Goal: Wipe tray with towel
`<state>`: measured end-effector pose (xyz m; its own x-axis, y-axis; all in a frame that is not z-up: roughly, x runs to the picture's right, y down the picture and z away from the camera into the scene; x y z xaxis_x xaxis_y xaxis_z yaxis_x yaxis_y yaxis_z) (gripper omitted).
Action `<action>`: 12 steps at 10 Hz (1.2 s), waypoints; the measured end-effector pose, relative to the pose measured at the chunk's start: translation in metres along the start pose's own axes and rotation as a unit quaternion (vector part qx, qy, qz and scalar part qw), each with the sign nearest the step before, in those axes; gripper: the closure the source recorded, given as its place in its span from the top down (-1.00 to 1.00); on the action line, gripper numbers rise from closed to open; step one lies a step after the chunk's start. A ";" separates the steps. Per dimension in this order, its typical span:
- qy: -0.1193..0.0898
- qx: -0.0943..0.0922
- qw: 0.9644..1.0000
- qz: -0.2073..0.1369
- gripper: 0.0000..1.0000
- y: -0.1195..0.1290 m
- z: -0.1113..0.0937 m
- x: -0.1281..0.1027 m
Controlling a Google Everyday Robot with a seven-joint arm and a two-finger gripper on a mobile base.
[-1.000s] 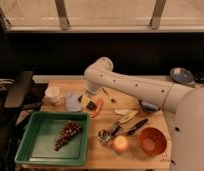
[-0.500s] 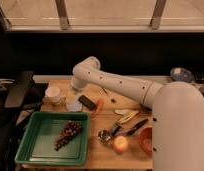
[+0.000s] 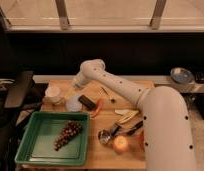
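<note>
Windows run along the back wall, and below them a wooden table (image 3: 107, 155) carries the clutter. One white arm (image 3: 125, 90) reaches in from the right, and its claw (image 3: 74, 93) hangs at the table's back left part, jaws spread wide and holding nothing. Right under the claw, but still well clear of it, lies the towel (image 3: 73, 104), a pale rumpled patch. A white cup (image 3: 53, 94) stands just to the left of the claw as seen, and a black block (image 3: 86, 101) lies just to its right. The tray (image 3: 32, 145) sits nearer the camera than the claw and a little to the left, at the table's front edge, with a dark bunch of grapes (image 3: 67, 134) lying in it. A spoon (image 3: 106, 135) and a round fruit (image 3: 120, 144) lie well off to the claw's front right. The step in hand looks like the reach for the towel; no wiping has begun. Next the claw needs to drop straight onto the cloth, pinch a fold without nudging the cup, lift, and carry it forward over the tray's rim. The grapes take up the tray's middle, so the wipe will have to work the bare floor around them.
</note>
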<state>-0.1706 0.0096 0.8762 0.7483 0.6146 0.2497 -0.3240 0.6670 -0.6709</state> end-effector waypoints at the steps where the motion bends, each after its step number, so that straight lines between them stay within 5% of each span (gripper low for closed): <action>1: 0.000 0.000 1.000 0.000 0.54 0.000 0.000 0.001; 5: 0.006 0.000 1.000 -0.004 0.54 0.001 0.001 0.000; 9: 0.115 0.013 0.992 -0.050 0.54 0.008 0.033 0.005; 12: 0.124 0.010 0.991 -0.052 0.54 0.006 0.052 0.015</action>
<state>-0.1916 0.0451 0.9123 0.8967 0.4213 0.1359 -0.2470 0.7308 -0.6363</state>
